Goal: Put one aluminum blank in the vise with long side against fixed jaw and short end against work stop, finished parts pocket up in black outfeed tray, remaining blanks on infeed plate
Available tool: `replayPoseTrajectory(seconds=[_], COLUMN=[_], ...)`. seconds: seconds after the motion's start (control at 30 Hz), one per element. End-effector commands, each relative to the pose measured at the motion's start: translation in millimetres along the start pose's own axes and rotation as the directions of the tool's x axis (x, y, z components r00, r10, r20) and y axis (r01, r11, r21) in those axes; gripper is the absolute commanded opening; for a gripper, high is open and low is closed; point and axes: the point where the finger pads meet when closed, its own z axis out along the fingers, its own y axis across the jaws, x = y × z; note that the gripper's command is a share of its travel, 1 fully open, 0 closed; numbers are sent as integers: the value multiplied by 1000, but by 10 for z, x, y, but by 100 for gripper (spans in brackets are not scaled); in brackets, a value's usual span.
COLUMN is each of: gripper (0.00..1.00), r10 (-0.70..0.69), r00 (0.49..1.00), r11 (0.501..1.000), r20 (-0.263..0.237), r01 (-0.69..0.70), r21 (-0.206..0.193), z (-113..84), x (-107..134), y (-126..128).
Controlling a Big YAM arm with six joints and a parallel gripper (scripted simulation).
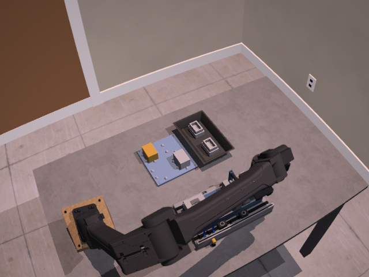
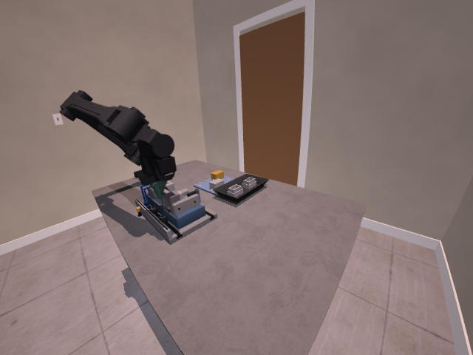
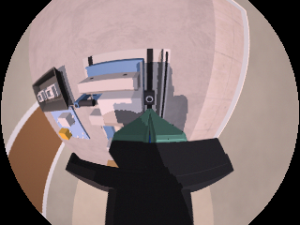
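My gripper (image 2: 160, 197) (image 3: 149, 112) is shut and empty, fingertips low at the hose side of the vise (image 2: 191, 216) (image 3: 114, 67). A gray block (image 3: 121, 100) lies between the jaws, beside the fixed jaw (image 2: 185, 204) (image 3: 108, 83); exact contact there and at the work stop (image 3: 86, 101) is unclear. Two finished parts (image 1: 197, 133) (image 1: 211, 148) (image 2: 234, 191) (image 2: 249, 183) sit pocket up in the black tray (image 1: 217, 131) (image 2: 252, 191). A gray blank (image 1: 181, 159) (image 3: 66, 118) and brass blank (image 1: 150, 152) (image 3: 66, 134) rest on the infeed plate (image 1: 161, 168); pin contact is unclear.
The arm's base sits on a wooden board (image 1: 108, 212) at the left in the top view. The arm crosses over the vise and hides much of it there. Blue hoses (image 2: 144, 194) and a side rail (image 2: 155, 223) stand near the fingers. The tray adjoins the plate.
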Motion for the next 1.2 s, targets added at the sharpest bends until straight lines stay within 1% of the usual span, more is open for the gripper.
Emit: replayPoseTrajectory(seconds=[0.0, 0.87, 1.17], gripper=[0, 0, 0], r10=[32, 38, 37], r00=[997, 997, 998], r11=[999, 999, 999], r20=[68, 73, 60], r01=[-32, -38, -37], r21=[1, 1, 1], z=[-237, -265, -208], x=[-188, -189, -194], y=[-134, -161, -188])
